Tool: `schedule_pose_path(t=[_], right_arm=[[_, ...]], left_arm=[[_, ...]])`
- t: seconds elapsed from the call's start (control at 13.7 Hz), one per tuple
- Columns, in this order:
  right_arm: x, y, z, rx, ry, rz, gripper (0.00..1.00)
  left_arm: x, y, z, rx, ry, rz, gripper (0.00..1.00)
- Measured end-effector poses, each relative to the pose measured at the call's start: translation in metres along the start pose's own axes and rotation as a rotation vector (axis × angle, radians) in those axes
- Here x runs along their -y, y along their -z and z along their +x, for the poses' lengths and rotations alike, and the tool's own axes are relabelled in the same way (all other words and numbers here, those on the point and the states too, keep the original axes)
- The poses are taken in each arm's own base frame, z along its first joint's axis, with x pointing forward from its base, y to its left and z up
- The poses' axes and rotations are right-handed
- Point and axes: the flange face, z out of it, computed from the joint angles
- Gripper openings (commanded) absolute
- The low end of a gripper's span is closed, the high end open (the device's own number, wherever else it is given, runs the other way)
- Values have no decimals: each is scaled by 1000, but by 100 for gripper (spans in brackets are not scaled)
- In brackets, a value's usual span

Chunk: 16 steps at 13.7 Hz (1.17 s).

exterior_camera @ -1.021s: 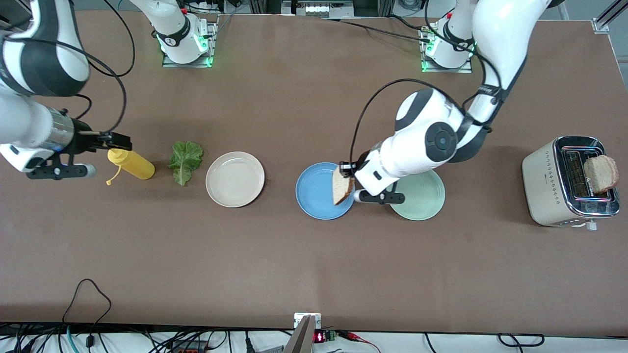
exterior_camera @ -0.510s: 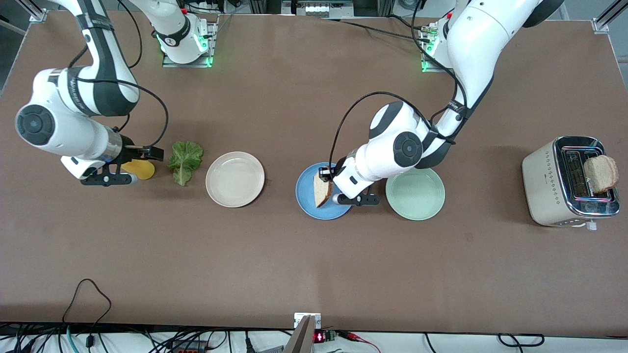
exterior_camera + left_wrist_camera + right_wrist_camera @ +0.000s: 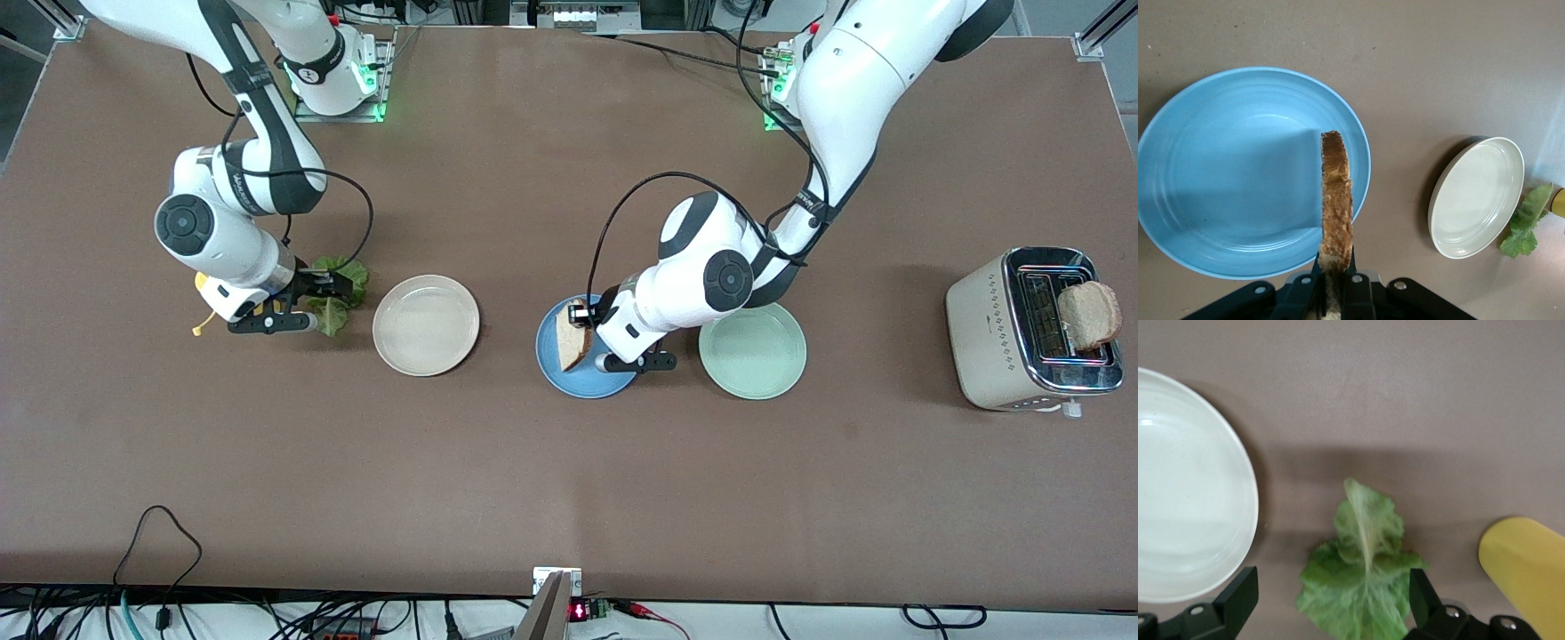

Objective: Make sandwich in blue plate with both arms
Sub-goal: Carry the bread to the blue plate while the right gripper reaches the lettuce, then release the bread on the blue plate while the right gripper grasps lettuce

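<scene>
The left pincer (image 3: 580, 317) hangs over the blue plate (image 3: 549, 363), clamped on a slice of bread (image 3: 571, 343) that it holds on edge — the crust runs upright in the left wrist view, with the slice (image 3: 1336, 212) pinched between the fingers (image 3: 1358, 295) and the blue plate (image 3: 1218, 180) spread beneath it. Whether the bread's lower edge touches the plate cannot be told.

The right pincer (image 3: 335, 285) is over the lettuce leaf (image 3: 342, 269), its fingers spread wide to either side of the leaf (image 3: 1361, 577) and gripping nothing. The leaf lies flat on the brown tabletop (image 3: 569, 480), between the yellow squeeze bottle (image 3: 206, 286) and the cream-white plate (image 3: 426, 324).

The pale green plate (image 3: 752, 351) sits just beside the blue one, toward the left arm's end of the tabletop. Well apart from it, at that same end, stands a cream toaster (image 3: 987, 329) with a second slice of bread (image 3: 1089, 316) sticking up out of a slot.
</scene>
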Motion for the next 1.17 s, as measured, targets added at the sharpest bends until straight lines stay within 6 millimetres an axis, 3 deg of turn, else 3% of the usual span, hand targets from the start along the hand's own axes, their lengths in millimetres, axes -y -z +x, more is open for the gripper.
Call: schedule_pose_path(t=[0.15, 0.22, 0.44, 0.66, 0.73, 0.8, 1.02, 1.09, 1.17], right_arm=[[-3, -20, 3, -8, 0, -3, 100], [-4, -28, 5, -11, -1, -4, 100], [-8, -44, 6, -11, -7, -3, 100], [-13, -50, 6, -5, -13, -5, 100], [-14, -51, 6, -3, -14, -6, 89], [-15, -52, 5, -2, -16, -7, 72], [-17, -54, 5, 1, -18, -9, 34], [-17, -54, 5, 2, -18, -9, 25], [-17, -55, 5, 3, -18, -9, 24]], left_arm=[[1, -1, 0, 1, 2, -1, 69], [1, -1, 1, 2, 4, 0, 96], [13, -2, 7, 1, 20, 9, 100], [49, 9, 29, -5, 74, 19, 100], [64, 18, 38, -1, 91, 23, 100], [78, 30, 47, 6, 97, 27, 100], [108, 92, 63, -2, 96, 59, 100], [112, 117, 64, -34, 58, 119, 100], [112, 141, 62, -79, 5, 204, 100]])
